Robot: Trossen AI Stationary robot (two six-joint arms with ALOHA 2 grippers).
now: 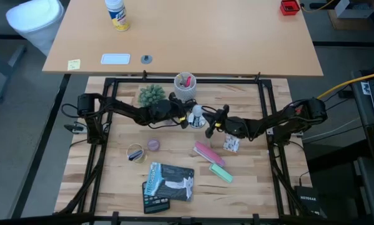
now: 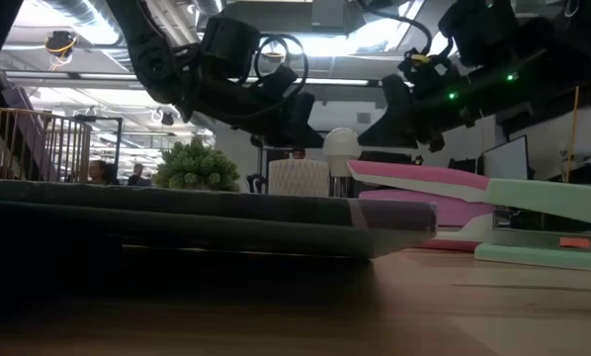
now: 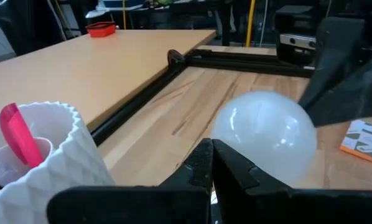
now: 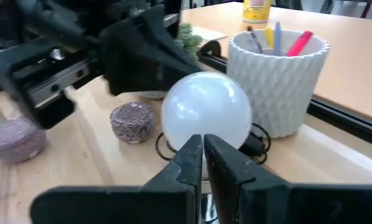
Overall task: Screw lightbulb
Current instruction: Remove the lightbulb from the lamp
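Both hands are pinched shut and empty: the left hand (image 1: 186, 120) and right hand (image 1: 209, 122) flank the lightbulb (image 1: 197, 112), which stands upright on the desk (image 1: 249, 187) between them, beside the white cup (image 1: 186, 86). The step looks like the approach to gripping; next, one hand must open and close around the glass to turn it.

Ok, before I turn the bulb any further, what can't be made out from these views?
- Lightbulb screw base: hidden behind the right gripper fingers in the right wrist view, and behind the left gripper in the left wrist view.
- Bulb seating: the high view is too small, with both arms crowding it.
- Low view: the dark packet in front blocks the tabletop below the bulb.
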